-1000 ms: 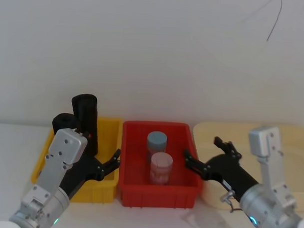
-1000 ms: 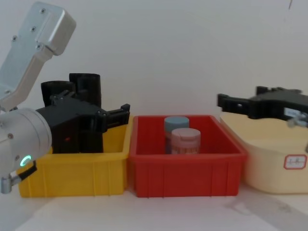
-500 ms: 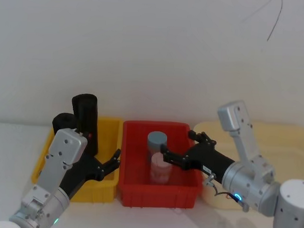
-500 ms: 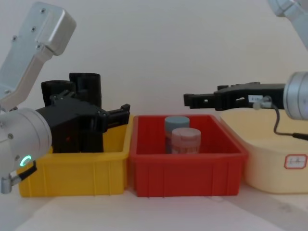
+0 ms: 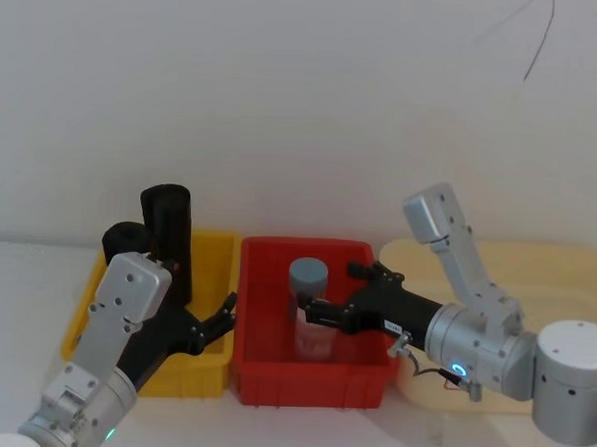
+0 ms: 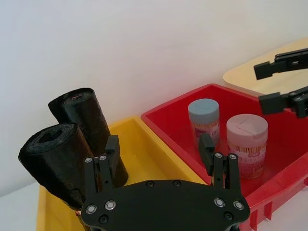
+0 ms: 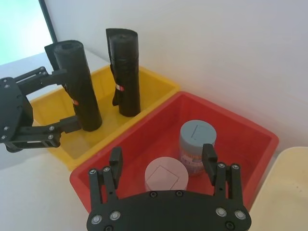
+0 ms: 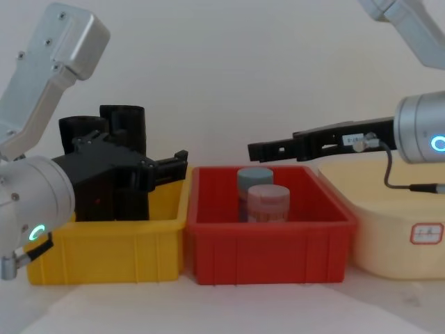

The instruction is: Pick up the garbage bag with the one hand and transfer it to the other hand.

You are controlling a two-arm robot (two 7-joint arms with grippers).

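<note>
Over the bins on the desk (image 8: 222, 312) — both hands spread, nothing held.
Left hand (image 6: 160, 144), fingers wide apart, hovers over the yellow bin (image 8: 104, 243) just beside the garbage bag (image 5: 124, 239), which stands upright at the bin's left end, next to a taller black roll (image 5: 168, 229). Right hand (image 5: 330, 289), likewise spread, hangs above the red bin (image 8: 271, 250), over a blue-lidded jar (image 7: 197, 139) and a pink-lidded jar (image 7: 166, 175) — well apart from the bag.
</note>
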